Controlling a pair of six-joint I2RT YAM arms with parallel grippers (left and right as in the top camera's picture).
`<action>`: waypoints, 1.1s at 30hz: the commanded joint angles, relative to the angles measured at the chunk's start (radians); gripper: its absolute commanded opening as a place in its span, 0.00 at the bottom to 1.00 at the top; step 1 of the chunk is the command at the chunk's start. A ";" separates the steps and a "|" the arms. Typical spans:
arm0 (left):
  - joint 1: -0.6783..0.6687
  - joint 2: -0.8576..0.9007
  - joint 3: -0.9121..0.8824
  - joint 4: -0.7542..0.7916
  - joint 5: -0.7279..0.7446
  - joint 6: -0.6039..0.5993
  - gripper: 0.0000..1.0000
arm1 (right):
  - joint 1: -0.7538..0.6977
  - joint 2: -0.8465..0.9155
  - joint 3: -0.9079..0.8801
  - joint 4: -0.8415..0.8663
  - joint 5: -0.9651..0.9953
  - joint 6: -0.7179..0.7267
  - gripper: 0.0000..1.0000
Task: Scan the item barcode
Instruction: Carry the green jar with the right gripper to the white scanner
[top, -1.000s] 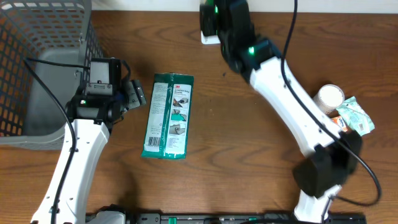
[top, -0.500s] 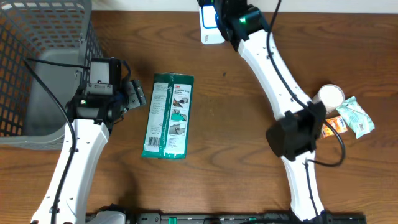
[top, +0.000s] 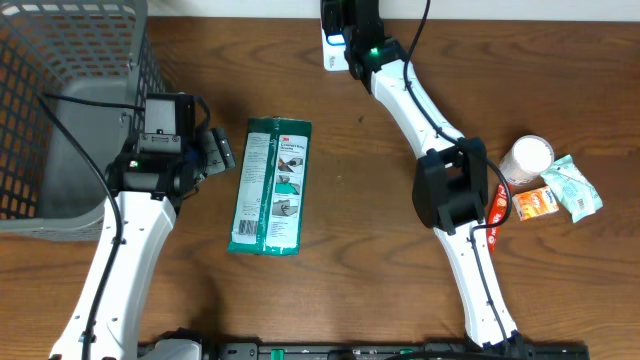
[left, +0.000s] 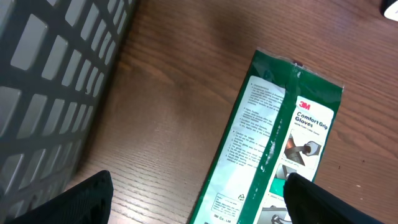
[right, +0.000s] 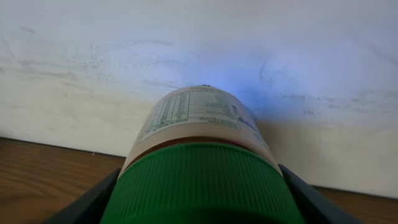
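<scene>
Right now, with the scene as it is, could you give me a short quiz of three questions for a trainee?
1. True or false: the glove pack lies inside the basket.
2. What does the right gripper hold? A) a bottle with a green cap; B) the glove pack; C) nothing.
3. Fill in the gap: the left gripper hangs beside the glove pack with its jaws ____.

Key: 1. False, it lies on the table next to the basket. 2. A. 3. open.
</scene>
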 joint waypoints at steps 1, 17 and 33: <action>0.004 -0.002 -0.002 0.000 -0.009 0.002 0.85 | 0.008 0.008 0.023 0.014 0.007 -0.040 0.01; 0.004 -0.002 -0.002 0.000 -0.009 0.002 0.85 | 0.006 0.018 0.022 -0.013 0.015 -0.040 0.01; 0.004 -0.002 -0.002 0.000 -0.009 0.002 0.85 | 0.007 0.019 0.016 -0.046 0.037 -0.034 0.01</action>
